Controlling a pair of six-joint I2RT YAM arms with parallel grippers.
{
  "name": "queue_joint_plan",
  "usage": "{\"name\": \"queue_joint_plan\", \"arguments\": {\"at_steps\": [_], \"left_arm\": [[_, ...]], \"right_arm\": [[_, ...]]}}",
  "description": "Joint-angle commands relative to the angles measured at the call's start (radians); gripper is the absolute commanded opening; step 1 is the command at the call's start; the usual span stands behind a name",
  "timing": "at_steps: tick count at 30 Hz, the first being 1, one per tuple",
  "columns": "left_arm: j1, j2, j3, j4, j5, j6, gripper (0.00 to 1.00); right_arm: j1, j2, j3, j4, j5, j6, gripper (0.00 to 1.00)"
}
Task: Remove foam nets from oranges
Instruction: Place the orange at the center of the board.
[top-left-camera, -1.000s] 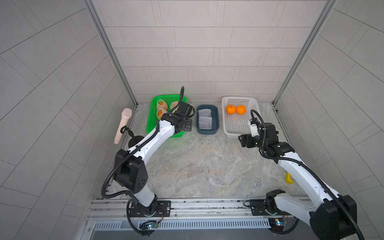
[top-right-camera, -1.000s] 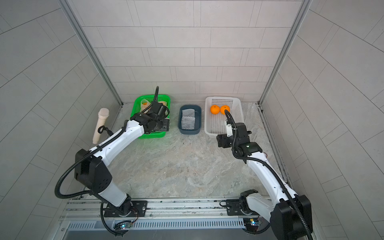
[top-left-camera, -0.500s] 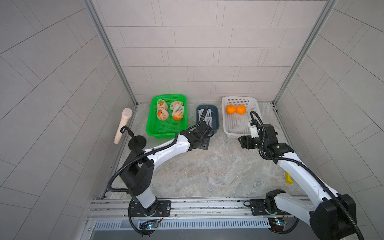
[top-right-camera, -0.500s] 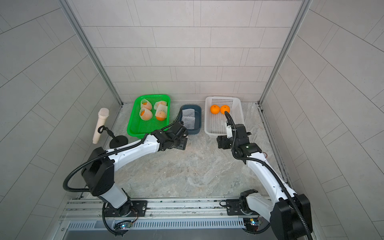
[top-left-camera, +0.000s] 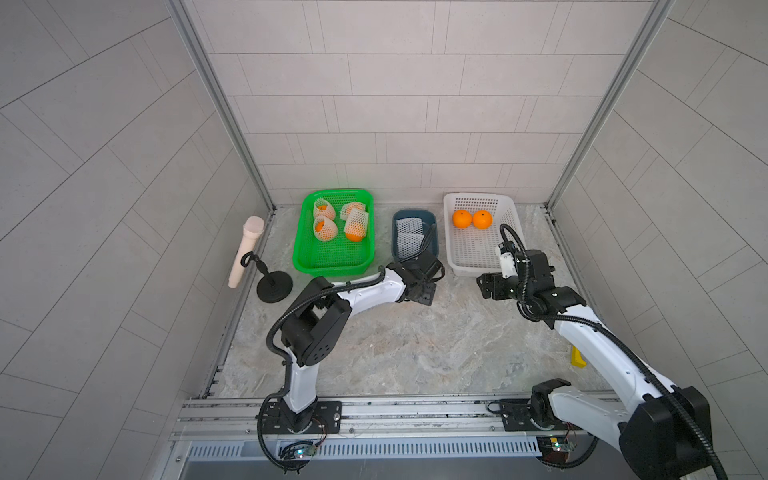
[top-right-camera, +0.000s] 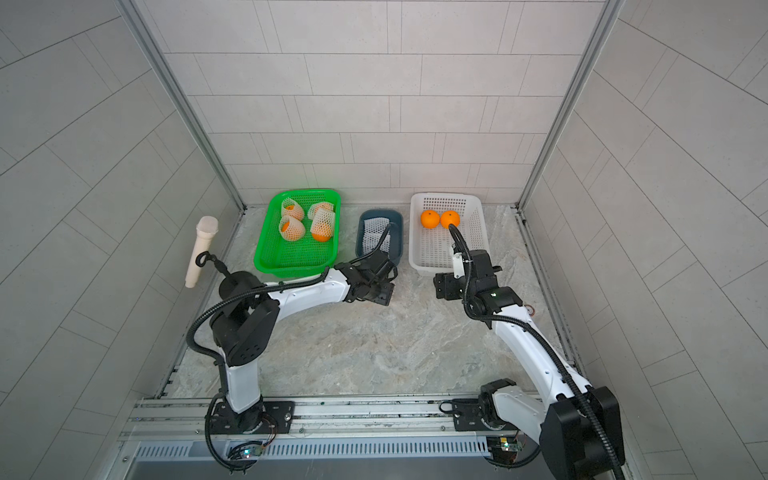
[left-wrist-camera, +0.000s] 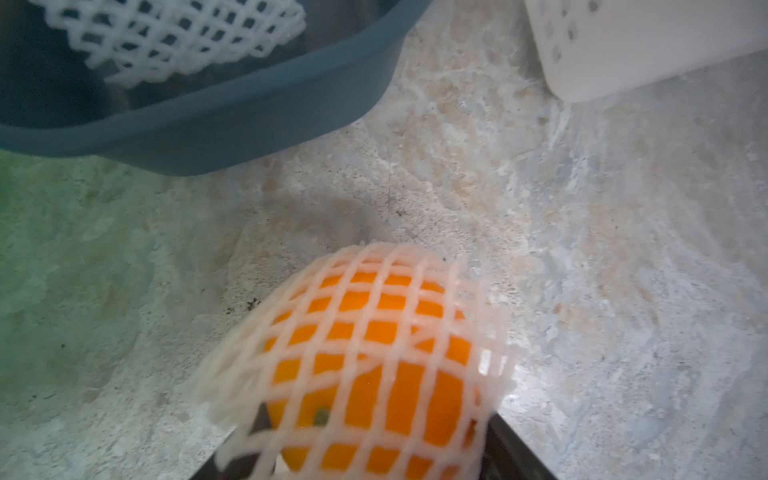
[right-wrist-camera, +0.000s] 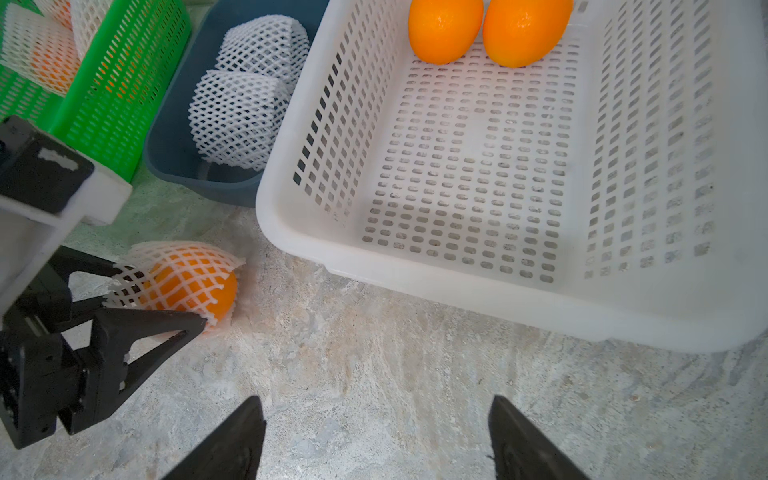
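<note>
My left gripper (top-left-camera: 424, 286) (left-wrist-camera: 374, 432) is shut on an orange (left-wrist-camera: 370, 374) still wrapped in its foam net (left-wrist-camera: 415, 266), low over the table in front of the blue bin (top-left-camera: 395, 235). From above the arm hides this fruit; the right wrist view shows the netted orange (right-wrist-camera: 187, 282) between the left fingers (right-wrist-camera: 166, 324). My right gripper (top-left-camera: 484, 284) (right-wrist-camera: 376, 411) stands open and empty, a short way to the right. Several netted oranges (top-left-camera: 324, 228) lie in the green basket (top-left-camera: 332, 259). Two bare oranges (top-left-camera: 462, 219) sit in the white basket (top-left-camera: 473, 253). Empty foam nets (top-left-camera: 409, 237) lie in the bin.
A beige microphone (top-left-camera: 245, 249) on a black stand (top-left-camera: 274, 286) stands at the left wall. A small yellow item (top-left-camera: 577, 359) lies at the table's right edge. Tiled walls close the back and both sides. The three containers line the back.
My left arm has swung from over the green basket to the right and forward, carrying the netted orange down to the table before the blue bin. The right arm has not moved.
</note>
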Motion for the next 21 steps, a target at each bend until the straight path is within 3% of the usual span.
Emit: {"name": "queue_joint_plan", "arguments": {"at_steps": [1,21], "left_arm": [[-0.013,0.023,0.031,-0.027,-0.017,-0.013,0.68],[-0.018,-0.064,-0.008,-0.080,-0.071,-0.010,0.80]], "right_arm": [[0.004,0.006,-0.003,0.001,0.009,0.002,0.86],[0.004,0.003,-0.002,0.000,0.011,0.002,0.86]]}}
